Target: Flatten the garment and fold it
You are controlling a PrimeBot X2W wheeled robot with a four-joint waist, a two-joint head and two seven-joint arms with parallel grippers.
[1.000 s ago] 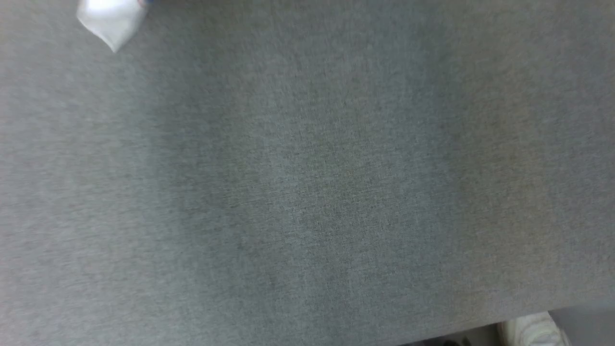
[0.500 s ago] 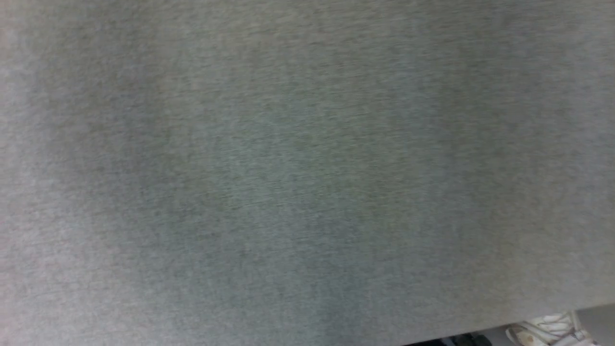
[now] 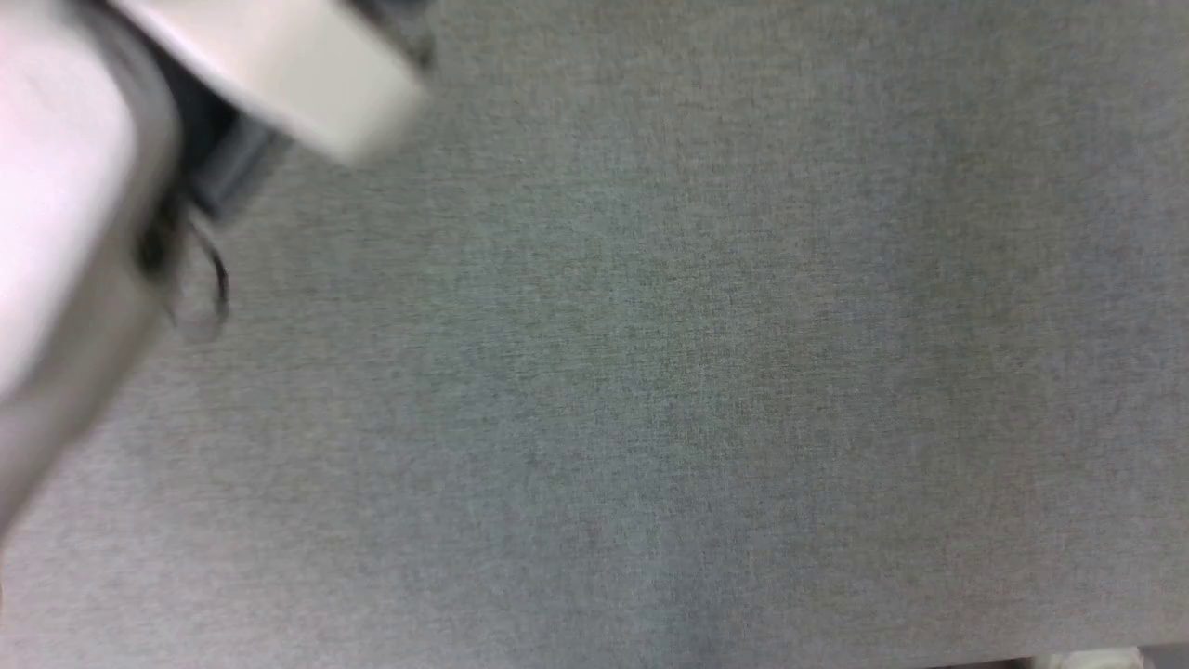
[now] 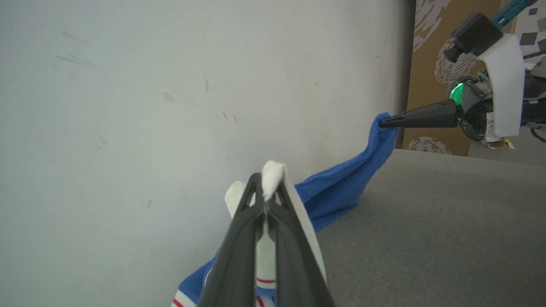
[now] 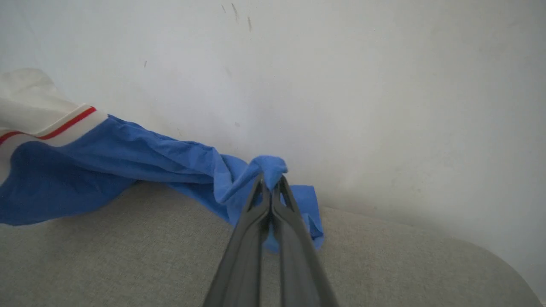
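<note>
The grey counter (image 3: 697,372) spreads wide before us. Its near edge runs at 5 o'clock in the head view, and a blurred pale forearm (image 3: 279,65) crosses at 10 o'clock. The far edge meets a pale wall (image 4: 128,106). The garment (image 4: 341,187) is strung between our two arms beside that wall. Our left fingers (image 4: 241,238) are closed tight on its white sleeve. Our right fingers (image 5: 249,243), at 2 o'clock in the left wrist view, are closed on a bunched blue edge.
</note>
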